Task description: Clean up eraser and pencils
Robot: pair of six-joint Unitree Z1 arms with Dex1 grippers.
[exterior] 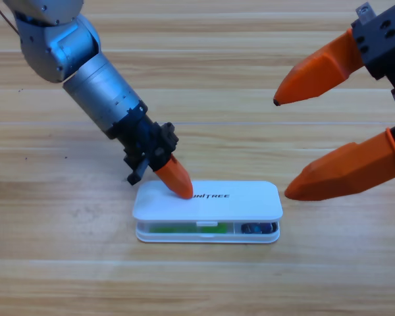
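With the green pencil [174,228] and eraser [258,228] inside the white case [237,205] on the bench [52,276], the left end effector [178,181], closed, presses its lid, apparently needing further downward push; the right end effector [283,146] waits wide open, empty.

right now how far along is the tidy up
Nearly finished. The green pencil and the eraser show through the front slit of the white case, whose lid is almost down. The left gripper presses on the lid's left end. The right gripper waits at the right, jaws open. The red pencil isn't visible. Left: fully closing the lid.
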